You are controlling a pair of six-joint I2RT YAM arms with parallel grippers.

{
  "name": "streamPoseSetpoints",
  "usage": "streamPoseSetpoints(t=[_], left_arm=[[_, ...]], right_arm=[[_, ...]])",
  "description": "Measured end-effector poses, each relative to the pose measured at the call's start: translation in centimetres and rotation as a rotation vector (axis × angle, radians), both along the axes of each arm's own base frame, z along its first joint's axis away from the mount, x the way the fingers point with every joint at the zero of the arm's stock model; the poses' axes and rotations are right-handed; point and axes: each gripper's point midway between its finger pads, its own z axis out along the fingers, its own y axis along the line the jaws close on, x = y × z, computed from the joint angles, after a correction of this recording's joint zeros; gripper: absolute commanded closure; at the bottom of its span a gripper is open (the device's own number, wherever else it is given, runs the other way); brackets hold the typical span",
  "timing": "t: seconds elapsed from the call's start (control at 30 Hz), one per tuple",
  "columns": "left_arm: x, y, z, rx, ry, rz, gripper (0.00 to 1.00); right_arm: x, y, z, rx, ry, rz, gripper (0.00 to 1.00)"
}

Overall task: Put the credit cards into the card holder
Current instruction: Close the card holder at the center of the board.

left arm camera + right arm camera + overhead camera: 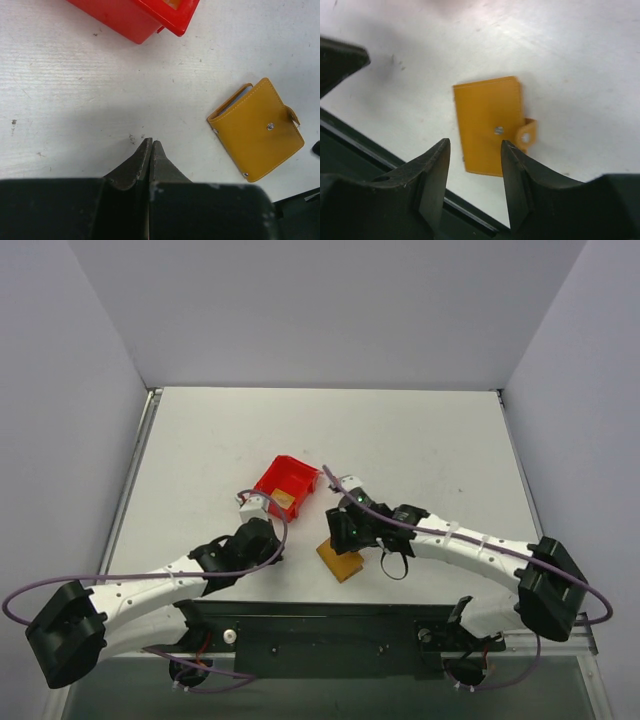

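Card holder point(487, 120): a small flat orange-tan folding wallet, laid closed on the white table point(420, 440) near its front edge.
Right gripper point(475, 144): its jaws are held apart above the wallet, and nothing is gripped.
Left gripper point(150, 146): its fingers are pressed together, empty, beside the wallet.
Red plastic bin point(290, 478): it is set behind the wallet, apart from it.

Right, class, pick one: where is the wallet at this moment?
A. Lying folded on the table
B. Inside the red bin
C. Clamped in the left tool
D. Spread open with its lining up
A: the wallet lies folded flat on the table, apart from the bin; the right tool hangs over it with jaws open, and the left tool is shut on nothing.
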Motion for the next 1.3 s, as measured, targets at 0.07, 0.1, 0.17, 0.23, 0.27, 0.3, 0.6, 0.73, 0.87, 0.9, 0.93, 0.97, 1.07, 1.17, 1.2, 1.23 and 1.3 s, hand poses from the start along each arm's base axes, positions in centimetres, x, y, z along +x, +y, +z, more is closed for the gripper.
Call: streamPoseSetpoints(t=[0.07, 0.1, 0.17, 0.23, 0.27, 0.3, 0.6, 0.73, 0.87, 0.9, 0.93, 0.97, 1.07, 1.17, 1.2, 1.23, 1.3], left_arm=[[0.1, -0.3, -0.2, 0.001, 0.000, -0.013, 0.93], [0.1, -0.6, -0.3, 0.005, -0.002, -0.030, 0.92], [0.2, -1.6, -0.3, 0.005, -0.007, -0.068, 0.90], [0.4, -3.4, 0.4, -0.016, -0.027, -0.124, 0.88], [0.5, -4.4, 0.9, -0.033, -0.038, -0.152, 0.87], [0.6, -5.5, 1.4, -0.055, -0.052, -0.182, 0.87], [1.7, -13.1, 1.7, -0.168, -0.067, -0.357, 0.86], [1.3, -13.9, -0.5, -0.150, -0.013, -0.390, 0.87], [0.9, -14.0, -1.1, -0.149, 0.009, -0.408, 0.87], [0.8, -14.2, -1.0, -0.154, 0.009, -0.414, 0.87], [0.6, -14.3, -1.0, -0.157, 0.011, -0.420, 0.87], [0.5, -14.3, -1.0, -0.160, 0.015, -0.427, 0.87], [0.0, -14.6, -1.0, -0.167, 0.024, -0.446, 0.87], [-0.5, -14.7, -1.2, -0.172, 0.036, -0.461, 0.88], [-0.7, -14.7, -1.3, -0.171, 0.040, -0.465, 0.88], [-1.1, -14.5, -1.7, -0.167, 0.049, -0.468, 0.88], [-1.4, -14.2, -2.2, -0.161, 0.060, -0.468, 0.88]], right_arm=[[1.5, -1.7, 0.7, 0.034, -0.011, -0.079, 0.63], [2.4, -2.9, 0.8, 0.047, -0.008, -0.128, 0.63], [3.9, -5.3, 0.4, 0.061, 0.009, -0.228, 0.63], [4.6, -7.4, -0.5, 0.057, 0.036, -0.301, 0.63], [4.8, -8.4, -1.0, 0.053, 0.055, -0.334, 0.64], [4.8, -9.2, -1.5, 0.051, 0.071, -0.358, 0.64], [4.4, -10.4, -2.1, 0.119, 0.151, -0.391, 0.65], [4.3, -9.9, -2.0, 0.148, 0.165, -0.374, 0.66], [4.1, -9.8, -2.1, 0.162, 0.178, -0.366, 0.66], [4.0, -9.7, -2.2, 0.165, 0.180, -0.364, 0.66], [4.0, -9.7, -2.2, 0.167, 0.181, -0.363, 0.66], [4.0, -9.6, -2.1, 0.169, 0.183, -0.361, 0.66], [4.0, -9.4, -2.1, 0.180, 0.186, -0.353, 0.67], [4.0, -9.2, -2.0, 0.189, 0.190, -0.345, 0.67], [4.0, -9.1, -2.0, 0.192, 0.190, -0.344, 0.67], [4.0, -9.0, -2.0, 0.196, 0.190, -0.342, 0.67], [4.0, -9.0, -2.0, 0.198, 0.193, -0.339, 0.67]])
